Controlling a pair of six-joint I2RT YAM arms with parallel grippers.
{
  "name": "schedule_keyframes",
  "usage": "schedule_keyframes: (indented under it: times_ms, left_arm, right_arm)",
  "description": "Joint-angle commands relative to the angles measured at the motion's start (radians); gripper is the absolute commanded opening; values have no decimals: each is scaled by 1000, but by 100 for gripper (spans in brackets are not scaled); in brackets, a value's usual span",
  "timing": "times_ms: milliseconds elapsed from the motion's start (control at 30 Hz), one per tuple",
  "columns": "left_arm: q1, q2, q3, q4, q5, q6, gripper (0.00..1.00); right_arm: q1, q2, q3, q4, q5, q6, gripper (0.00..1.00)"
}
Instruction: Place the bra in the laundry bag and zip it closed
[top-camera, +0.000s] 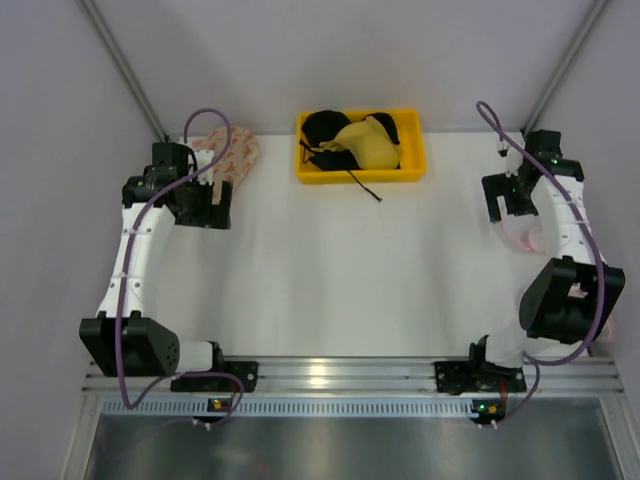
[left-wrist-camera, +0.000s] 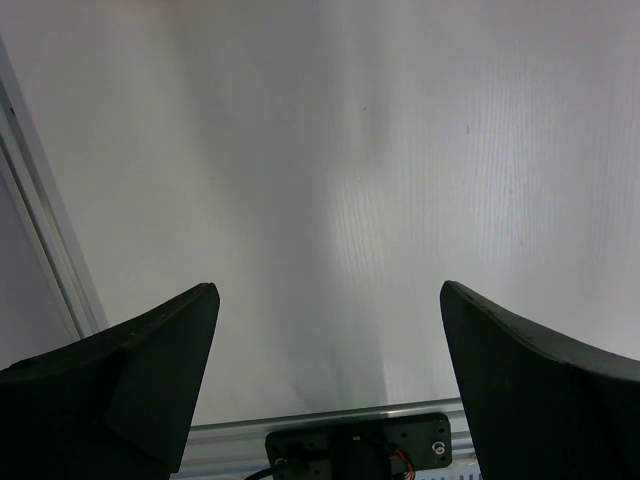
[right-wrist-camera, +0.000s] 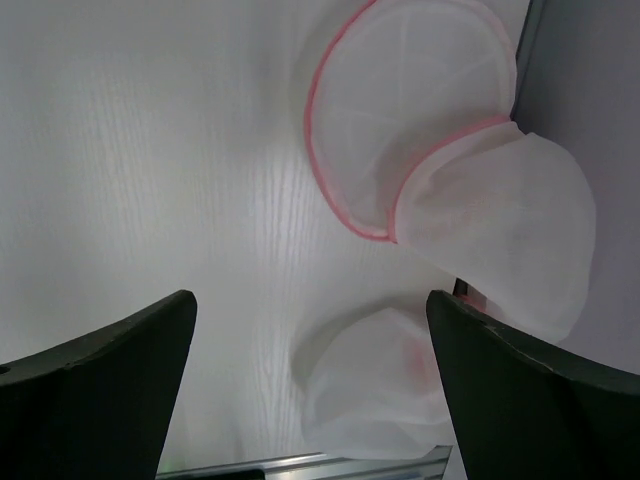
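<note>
Top view: left arm (top-camera: 135, 262) folded, elbow at lower left, wrist at upper left. The left pincer (top-camera: 205, 205) holds nothing, fingers spread wide. At right edge, right arm (top-camera: 572, 240) folded; right pincer (top-camera: 508, 200) equally wide, nothing held.

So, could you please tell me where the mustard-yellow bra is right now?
In the top view, the bra lies in the yellow bin at the middle of the table's far edge, resting on the black bras.

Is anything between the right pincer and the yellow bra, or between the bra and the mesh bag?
Only the wall of the yellow bin: the bra lies inside it, against black bras. The table from there to the bag near the right pincer looks bare.
</note>
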Motion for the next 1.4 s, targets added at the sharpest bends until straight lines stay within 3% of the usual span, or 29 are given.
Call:
schedule_keyframes:
  times_ms: [0,200,300,533,700,733,1000,1267,1367]
  left_arm:
    - [-2,-20,41,-22,2,-4,98]
    - [-2,-15,46,-22,31,-19,98]
    - [-4,-18,49,-22,33,-24,98]
    - [-4,-25,56,-22,36,-16,98]
    - [-4,-20,66,-22,33,-22,98]
    - [-4,-21,66,-21,34,-22,98]
    - [-4,-26,67,-19,62,-13,98]
    - [-2,-44,73,-16,254,-25,98]
    - [-2,-48,72,-16,318,-33,98]
  right_arm:
    - [-37,72,-8,94,15,-12,99]
    - [-54,227,18,156,-28,23,99]
    - [-55,273,29,185,-31,31,91]
    - [-54,354,24,200,-86,36,38]
    - [-54,376,-11,243,-102,8,11]
    - [-54,380,-14,245,-100,8,0]
    - [-14,253,-60,211,-264,5,0]
    - [340,84,-201,202,-401,-18,0]
    - [468,70,-221,231,-345,37,0]
